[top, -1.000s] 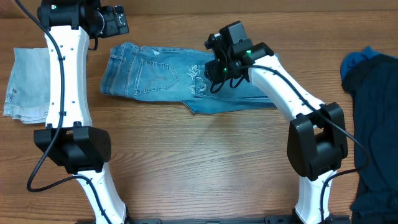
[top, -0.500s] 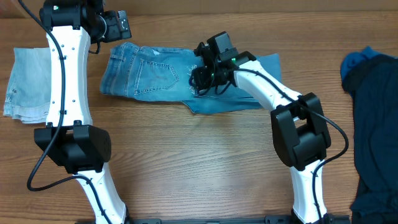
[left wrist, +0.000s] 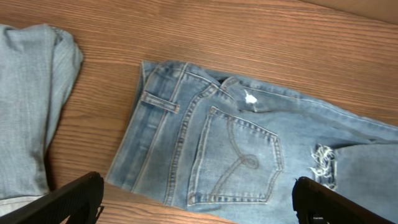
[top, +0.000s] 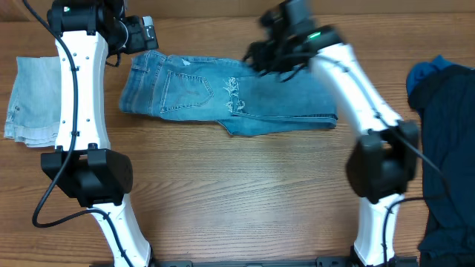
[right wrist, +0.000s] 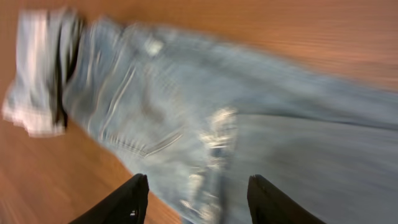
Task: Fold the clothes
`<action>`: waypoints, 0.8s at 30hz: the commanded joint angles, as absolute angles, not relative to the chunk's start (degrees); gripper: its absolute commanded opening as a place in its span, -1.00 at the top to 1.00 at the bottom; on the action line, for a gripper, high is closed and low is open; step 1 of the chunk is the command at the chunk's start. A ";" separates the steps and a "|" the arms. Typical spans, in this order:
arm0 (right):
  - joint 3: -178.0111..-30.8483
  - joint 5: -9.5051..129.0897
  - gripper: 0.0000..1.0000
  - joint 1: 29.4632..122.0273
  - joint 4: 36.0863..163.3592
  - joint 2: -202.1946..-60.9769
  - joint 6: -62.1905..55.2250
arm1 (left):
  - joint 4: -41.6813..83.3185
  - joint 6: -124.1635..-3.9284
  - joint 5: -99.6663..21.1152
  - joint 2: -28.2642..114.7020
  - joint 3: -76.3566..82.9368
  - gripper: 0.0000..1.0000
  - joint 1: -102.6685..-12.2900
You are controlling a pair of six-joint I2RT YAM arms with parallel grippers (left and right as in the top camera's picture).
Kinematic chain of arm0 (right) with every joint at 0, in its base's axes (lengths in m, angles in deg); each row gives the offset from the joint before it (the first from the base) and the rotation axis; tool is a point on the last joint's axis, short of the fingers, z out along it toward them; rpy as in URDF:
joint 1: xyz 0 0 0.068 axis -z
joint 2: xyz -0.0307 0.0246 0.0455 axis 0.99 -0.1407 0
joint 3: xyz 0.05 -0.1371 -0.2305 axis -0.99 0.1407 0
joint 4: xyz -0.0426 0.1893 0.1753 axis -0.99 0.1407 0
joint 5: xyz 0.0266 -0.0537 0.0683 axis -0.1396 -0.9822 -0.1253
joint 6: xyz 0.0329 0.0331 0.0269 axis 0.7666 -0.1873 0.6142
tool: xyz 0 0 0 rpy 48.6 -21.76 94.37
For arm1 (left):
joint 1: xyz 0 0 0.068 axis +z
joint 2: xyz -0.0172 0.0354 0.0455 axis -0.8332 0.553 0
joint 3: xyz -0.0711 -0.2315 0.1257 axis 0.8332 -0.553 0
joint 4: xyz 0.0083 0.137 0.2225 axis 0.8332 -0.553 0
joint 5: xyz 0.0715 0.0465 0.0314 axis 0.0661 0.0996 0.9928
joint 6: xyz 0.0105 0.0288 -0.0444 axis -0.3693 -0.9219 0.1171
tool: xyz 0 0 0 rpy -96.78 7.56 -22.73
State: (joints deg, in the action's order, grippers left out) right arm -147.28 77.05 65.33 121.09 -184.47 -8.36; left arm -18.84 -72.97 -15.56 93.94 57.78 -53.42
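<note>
The faded light-blue jeans [top: 223, 96] lie folded lengthwise across the back of the table, waistband to the left, a back pocket facing up [left wrist: 236, 158]. A paler denim piece [top: 33, 100] lies folded at the far left [left wrist: 31, 93]. My left gripper [top: 139, 33] hovers open above the waistband end [left wrist: 199, 202], nothing between its fingers. My right gripper [top: 273, 46] is raised above the jeans' far edge near the middle, blurred by motion. In the right wrist view it [right wrist: 202, 199] is open over the frayed thigh area of the jeans [right wrist: 249, 124], holding nothing.
A heap of dark blue garments [top: 445, 148] lies at the right edge of the table. Both arm bases stand at the front, the left [top: 89, 178] and the right [top: 382, 170]. Bare wooden tabletop [top: 237, 193] spans the front.
My right gripper, already empty above the jeans' middle, has opened wider and lifted away toward the back right. The jeans' leg end now lies flat. The left arm has barely moved.
</note>
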 commanded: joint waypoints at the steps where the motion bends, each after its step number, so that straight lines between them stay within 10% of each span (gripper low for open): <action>1: -148.55 75.65 -0.22 71.36 128.67 -182.13 -11.81 | -18.88 -70.77 -17.48 96.04 57.32 -1.00 -55.02; 6: -145.60 63.37 -0.27 75.71 135.36 -182.33 -13.34 | -19.45 -72.54 -16.98 105.26 57.30 -0.88 -55.22; 11: -142.43 60.59 -0.25 78.90 135.80 -182.33 -13.01 | -20.17 -74.59 -17.03 113.74 57.30 0.26 -55.26; 16: -129.60 60.76 -0.25 83.73 126.31 -182.33 -11.57 | -19.58 -74.61 -15.41 116.36 57.30 -0.17 -55.35; 24: -112.70 68.90 -0.25 85.64 109.37 -182.35 -11.59 | -20.02 -74.79 -13.99 116.36 57.30 -0.31 -55.35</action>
